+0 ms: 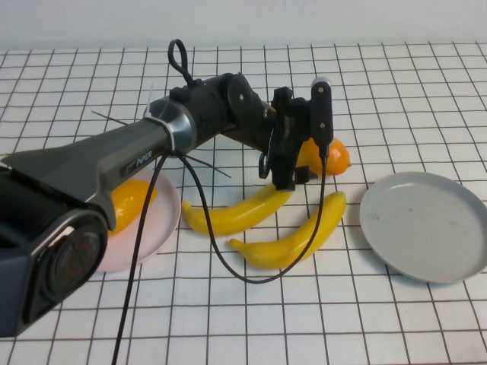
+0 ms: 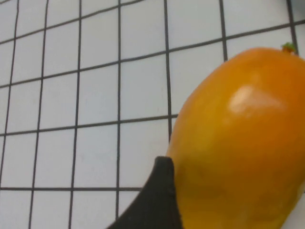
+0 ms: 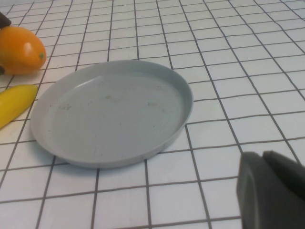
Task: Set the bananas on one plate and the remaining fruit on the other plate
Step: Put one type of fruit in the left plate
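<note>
The high camera is looking down across the gridded table (image 1: 396, 319). The left wrist camera is sitting low and close, the right one higher and farther back, both sharing the orange fruit (image 2: 243, 143) beside the grey plate (image 3: 114, 114).

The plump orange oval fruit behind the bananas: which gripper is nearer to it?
Left. The left gripper is right at the plump orange oval fruit. The right gripper is off beside the round grey plate, further from that fruit.
</note>
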You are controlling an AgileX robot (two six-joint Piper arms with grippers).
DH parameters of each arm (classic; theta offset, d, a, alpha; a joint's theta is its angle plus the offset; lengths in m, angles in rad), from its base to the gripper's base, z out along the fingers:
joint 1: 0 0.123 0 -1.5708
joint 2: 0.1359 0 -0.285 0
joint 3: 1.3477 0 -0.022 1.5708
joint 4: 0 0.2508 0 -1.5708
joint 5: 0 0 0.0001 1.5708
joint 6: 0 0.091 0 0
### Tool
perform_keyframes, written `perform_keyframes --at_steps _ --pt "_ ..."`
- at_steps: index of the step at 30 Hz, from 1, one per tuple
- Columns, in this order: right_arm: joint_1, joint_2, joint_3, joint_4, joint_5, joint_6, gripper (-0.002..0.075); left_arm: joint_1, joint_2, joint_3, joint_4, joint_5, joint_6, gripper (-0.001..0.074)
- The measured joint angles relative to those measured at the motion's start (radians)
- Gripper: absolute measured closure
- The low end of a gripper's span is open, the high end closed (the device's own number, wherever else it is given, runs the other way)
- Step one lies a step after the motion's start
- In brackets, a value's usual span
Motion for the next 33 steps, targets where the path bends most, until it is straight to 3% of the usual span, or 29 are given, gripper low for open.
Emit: perform_keyframes --at_steps 18,23,33 --pt "0.0 0.0 0.0 0.0 0.0 0.0 0.0742 0.027 0.049 0.0 -0.133 -0.092 0.013 0.0073" --pt "0.0 0.0 0.0 0.0 0.0 0.0 0.0742 0.03 0.05 0.0 -0.183 -0.101 0.002 0.0255" --pt "0.0 0.0 0.0 0.0 0.0 0.0 0.0742 0.033 0.01 0.0 -0.216 -0.104 -0.04 0.0253"
